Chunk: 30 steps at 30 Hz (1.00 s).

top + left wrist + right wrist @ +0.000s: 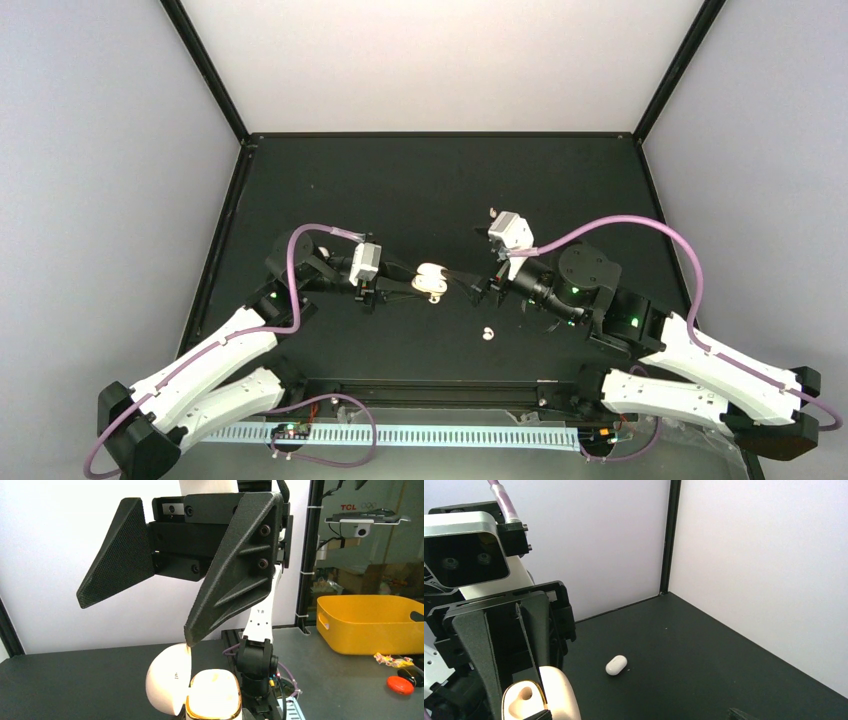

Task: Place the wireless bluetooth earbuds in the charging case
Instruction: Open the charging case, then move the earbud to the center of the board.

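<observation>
Top external view: both arms meet mid-table (420, 180), fingertips pointing at each other with the charging case (431, 280) between them.
Left gripper (412, 284): clamped hard on the charging case. The right wrist view shows the case (524, 702) pinched low between its black fingers (474, 655).
Right gripper (458, 278): jaws spread wide with nothing in them, just right of the case. In the left wrist view, one fingertip (190, 640) sits right at the lid's edge, and it's hard to say if it actually touches.
Case state: the lid is flipped open and there's a gold rim around the base (214, 695).
Earbud (487, 334): tiny and white, lying on the table on the arm-base side of the case, a bit to the right and well apart from it.
White speck (492, 212): on the far side of the case, right of it. Too small to call.
White oval piece (616, 665): on the table past the case in the right wrist view. Can't tell if it's a bud.
</observation>
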Motion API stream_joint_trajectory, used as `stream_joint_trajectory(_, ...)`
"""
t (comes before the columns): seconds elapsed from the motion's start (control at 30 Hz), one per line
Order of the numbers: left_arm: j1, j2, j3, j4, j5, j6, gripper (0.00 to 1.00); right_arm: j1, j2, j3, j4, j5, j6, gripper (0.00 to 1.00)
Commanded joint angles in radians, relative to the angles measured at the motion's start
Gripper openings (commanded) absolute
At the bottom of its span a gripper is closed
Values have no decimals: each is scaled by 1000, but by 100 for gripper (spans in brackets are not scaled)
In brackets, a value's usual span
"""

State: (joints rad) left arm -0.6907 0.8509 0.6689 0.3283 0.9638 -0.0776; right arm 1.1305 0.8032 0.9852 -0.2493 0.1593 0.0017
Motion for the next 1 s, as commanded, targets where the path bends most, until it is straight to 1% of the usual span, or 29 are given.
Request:
stream_joint_trajectory(0.0,-7,-5,12,0,21,28,2,-3,-22,10,23,35,6,90)
stream_joint_trajectory(0.17,-8,-7,14,-16,-1,37,1,-4,-47,21,10,-73,20,90)
stream_joint_trajectory(0.3,-7,-7,15,-19,-8,37,2,-4,-25,51,-26,-132,42,88)
stream_joint_trajectory(0.4,-8,-9,16,-17,-11,36,2,-5,-13,62,-41,-90,63,86)
stream_joint_trajectory(0.5,-10,-27,14,-32,-35,34,1,-13,-24,56,-30,49,95,83)
stream_joint_trajectory(0.53,-11,-38,14,-37,-47,34,1,-32,-27,52,-32,107,113,83)
stream_joint_trajectory(0.6,-12,-67,16,-58,-65,33,1,-129,-31,25,-45,169,183,84)
stream_joint_trajectory(0.67,-12,-101,17,-88,-80,38,2,-267,-39,-39,-49,130,291,82)
stream_joint_trajectory(0.73,-13,-135,15,-132,-97,47,2,-379,-44,-131,-28,85,392,80)
stream_joint_trajectory(0.83,-13,-178,4,-161,-109,57,2,-438,-13,-254,12,87,484,78)
stream_joint_trajectory(0.97,-15,-202,-11,-167,-113,68,2,-503,90,-326,59,46,571,74)
